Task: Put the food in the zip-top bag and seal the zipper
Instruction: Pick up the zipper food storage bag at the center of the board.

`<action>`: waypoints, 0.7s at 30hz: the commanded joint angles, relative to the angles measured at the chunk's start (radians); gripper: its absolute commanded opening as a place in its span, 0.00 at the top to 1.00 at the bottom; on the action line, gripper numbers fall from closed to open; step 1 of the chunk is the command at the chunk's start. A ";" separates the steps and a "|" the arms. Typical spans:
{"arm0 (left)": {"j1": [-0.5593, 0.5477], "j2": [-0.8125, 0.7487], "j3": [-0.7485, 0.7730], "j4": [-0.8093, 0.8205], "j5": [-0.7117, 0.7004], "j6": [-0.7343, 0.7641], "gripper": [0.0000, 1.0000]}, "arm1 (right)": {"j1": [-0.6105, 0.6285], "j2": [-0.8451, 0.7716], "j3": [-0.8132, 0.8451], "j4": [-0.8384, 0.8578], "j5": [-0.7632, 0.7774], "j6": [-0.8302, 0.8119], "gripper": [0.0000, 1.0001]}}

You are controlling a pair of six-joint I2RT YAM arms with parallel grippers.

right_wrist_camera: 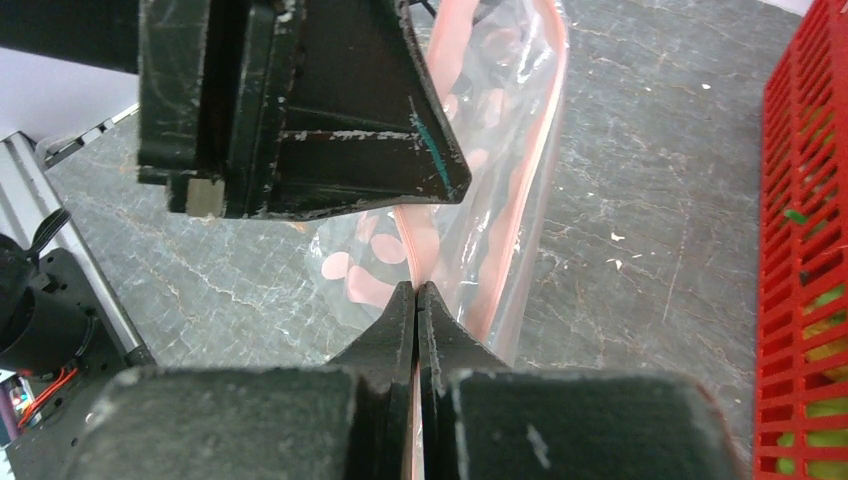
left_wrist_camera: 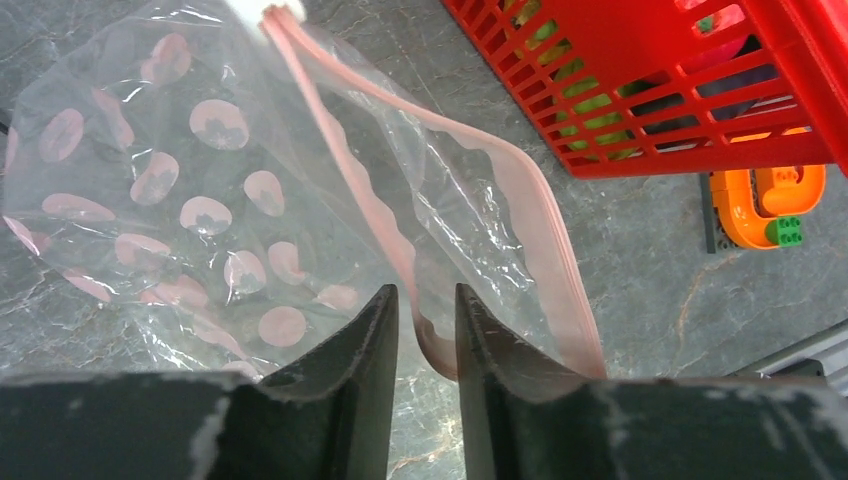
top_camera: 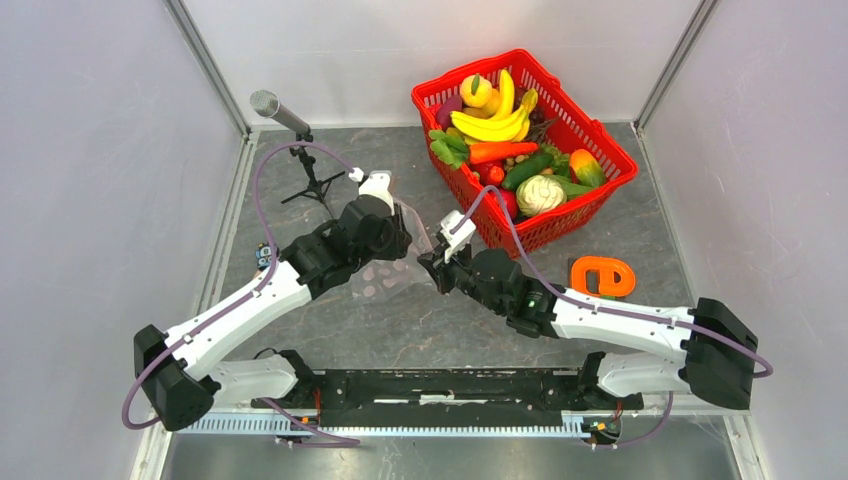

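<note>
Zip-top bag point(top_camera: 383, 280), clear with pinkish-brown dots, sits just left of the top view's centre, its mouth raised between both grippers. At upper right we see the red mesh basket point(top_camera: 541, 226), piled with a banana bunch point(top_camera: 495, 122), a cauliflower point(top_camera: 540, 193) and other toy food. The right gripper point(right_wrist_camera: 416, 290) is pressed together on the pale pink zipper point(left_wrist_camera: 345, 165). The left gripper point(left_wrist_camera: 425, 300) stands slightly spread around it.
</note>
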 commanded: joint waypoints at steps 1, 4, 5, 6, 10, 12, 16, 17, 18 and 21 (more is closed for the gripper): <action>-0.001 -0.023 -0.009 0.012 -0.050 0.031 0.63 | 0.006 0.012 0.011 0.058 -0.064 0.005 1.00; -0.001 -0.017 -0.008 0.021 -0.048 0.030 0.59 | 0.007 0.019 0.014 0.061 -0.106 -0.005 1.00; -0.001 -0.012 -0.007 0.022 -0.047 0.030 0.60 | 0.007 0.019 0.017 0.060 -0.105 -0.002 1.00; -0.001 -0.010 -0.005 0.021 -0.051 0.029 0.64 | 0.006 0.017 0.012 0.062 -0.101 0.002 1.00; -0.001 -0.015 -0.015 0.018 -0.059 0.028 0.83 | 0.007 0.001 0.006 0.056 -0.089 -0.002 0.98; -0.001 -0.023 -0.022 0.018 -0.061 0.023 0.94 | 0.007 -0.008 0.004 0.051 -0.092 -0.007 0.92; -0.001 -0.029 -0.027 0.009 -0.074 0.035 0.97 | -0.004 -0.029 0.030 0.007 -0.108 0.026 0.77; -0.001 -0.031 -0.026 0.000 -0.076 0.036 0.98 | -0.011 -0.038 0.037 -0.005 -0.112 0.037 0.76; -0.001 -0.033 -0.025 -0.007 -0.079 0.037 0.98 | -0.016 -0.050 0.040 -0.007 -0.123 0.040 0.75; -0.001 -0.046 -0.032 -0.015 -0.073 0.043 0.98 | -0.026 -0.083 0.042 -0.005 -0.107 0.046 0.62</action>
